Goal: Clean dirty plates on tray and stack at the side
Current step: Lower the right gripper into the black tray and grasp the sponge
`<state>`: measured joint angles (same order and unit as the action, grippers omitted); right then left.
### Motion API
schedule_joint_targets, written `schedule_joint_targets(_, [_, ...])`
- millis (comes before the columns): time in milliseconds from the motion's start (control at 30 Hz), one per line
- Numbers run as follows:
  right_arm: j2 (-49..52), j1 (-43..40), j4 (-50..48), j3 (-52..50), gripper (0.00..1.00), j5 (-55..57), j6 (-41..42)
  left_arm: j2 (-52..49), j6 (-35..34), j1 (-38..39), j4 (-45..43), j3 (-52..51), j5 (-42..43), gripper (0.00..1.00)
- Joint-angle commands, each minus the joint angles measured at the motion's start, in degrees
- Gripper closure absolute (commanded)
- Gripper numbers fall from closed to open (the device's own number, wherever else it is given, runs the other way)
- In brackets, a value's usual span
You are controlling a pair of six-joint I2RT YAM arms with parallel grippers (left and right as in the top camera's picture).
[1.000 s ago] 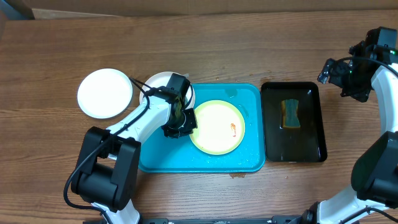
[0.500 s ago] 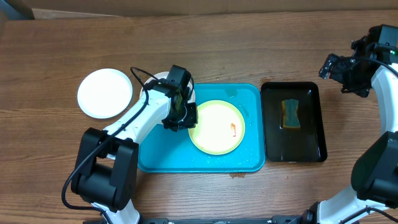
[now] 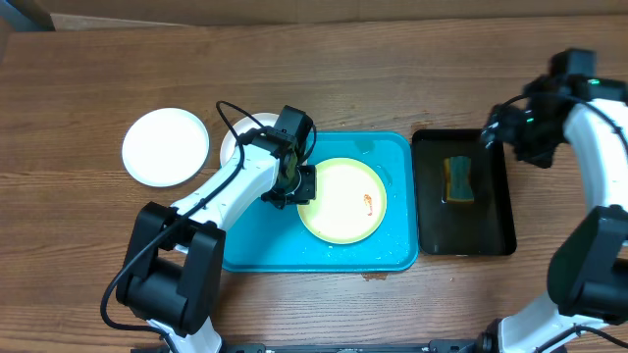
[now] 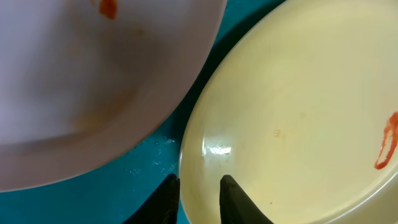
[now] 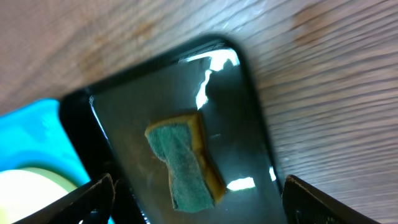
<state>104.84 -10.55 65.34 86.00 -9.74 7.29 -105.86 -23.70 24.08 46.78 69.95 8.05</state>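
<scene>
- Step in hand, as I judge it: cleaning the pale yellow plate [image 3: 339, 201], which lies in the middle of the turquoise tray [image 3: 255, 245] with a red smear [image 3: 367, 203] right of its centre.
- The left gripper [image 4: 199, 196] is narrow, with its fingers astride that plate's left rim. I cannot tell whether the rim is actually pinched.
- The right gripper [image 5: 199, 186] is wide and empty. It hovers by the far-right corner of the black tray, not yet over the green-and-yellow sponge [image 3: 457, 178] in that tray [image 3: 481, 230], right of the turquoise one.
- A smeared white plate [image 3: 240, 139] sits at the turquoise tray's far-left corner, and another white plate [image 3: 165, 147] lies on the table to the left.
- The next move likely calls for the right gripper to drop and close on the sponge, while the left steadies the yellow plate.
- No brand, label or writing can be read anywhere.
</scene>
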Motion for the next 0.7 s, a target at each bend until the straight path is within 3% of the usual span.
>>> schedule_joint_targets(0, [-0.9, 4.4, -2.4, -5.2, 0.12, 5.2, 0.0, 0.2, 1.0, 0.7, -0.5, -0.4, -2.1, 0.75])
schedule_joint_targets(233, [-0.9, 9.8, -10.6, -15.5, 0.12, 10.8, 0.2, 0.2, 1.0, 0.7, -0.3, -0.4, -2.1, 0.73])
schedule_joint_targets(567, [-0.9, 10.3, -29.2, -25.8, 0.18, 12.7, 0.0, 0.2, 1.0, 0.7, -0.5, -0.4, -2.1, 0.72])
schedule_joint_targets(600, [-0.9, 10.3, -30.0, -26.0, 0.20, 12.7, 0.0, 0.2, 1.0, 0.7, -0.4, -0.4, -2.1, 0.72])
schedule_joint_targets(633, [-0.9, 10.3, -30.4, -26.0, 0.28, 12.7, 0.0, 0.2, 1.0, 0.7, -0.4, -0.4, -2.1, 0.72])
schedule_joint_targets(667, [-0.9, 10.3, -30.7, -26.0, 0.48, 12.6, 0.0, 0.2, 1.0, 0.7, -0.3, -0.4, -2.1, 0.72])
